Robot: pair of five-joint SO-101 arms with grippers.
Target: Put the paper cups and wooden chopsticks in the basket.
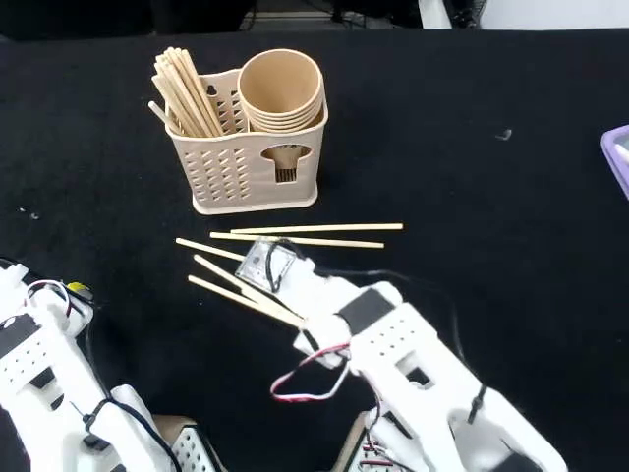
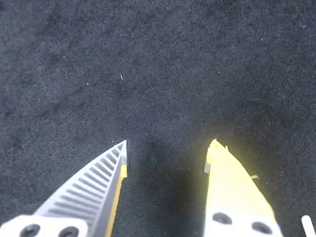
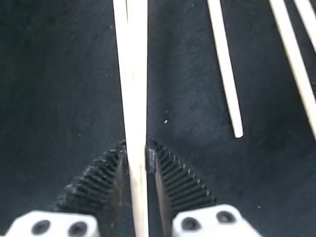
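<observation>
Chopsticks [image 1: 187,88] stand bundled in one compartment of the basket [image 1: 246,177]. The cups [image 1: 282,88] sit nested in the compartment beside them. Every cup I can see is in that stack, so the cup half of the job looks done.

What is left, as I judge it, is the loose sticks [image 1: 316,228]. About five lie on the table [image 1: 491,295] just in front of the basket. Two run roughly parallel to its front wall and the others slant away toward the arms. By that count the task is past halfway, with only sticks left to carry.

The right claw [image 3: 138,148] is down among the slanting sticks. Its jaws are almost together, clamped on a held stick [image 3: 134,98] that runs straight out between the toothed pads [image 3: 182,182], which touch it on both sides. A faint seam along its length suggests two sticks pressed side by side, though I cannot be sure. I also cannot tell whether it is lifted off the table or lying on it. Three other sticks lie near this claw but apart from it.

The left claw [image 2: 165,148] hangs over bare table with its jaws well apart, holding and touching nothing. Its arm sits at the near corner, well apart from the sticks and the basket.
</observation>
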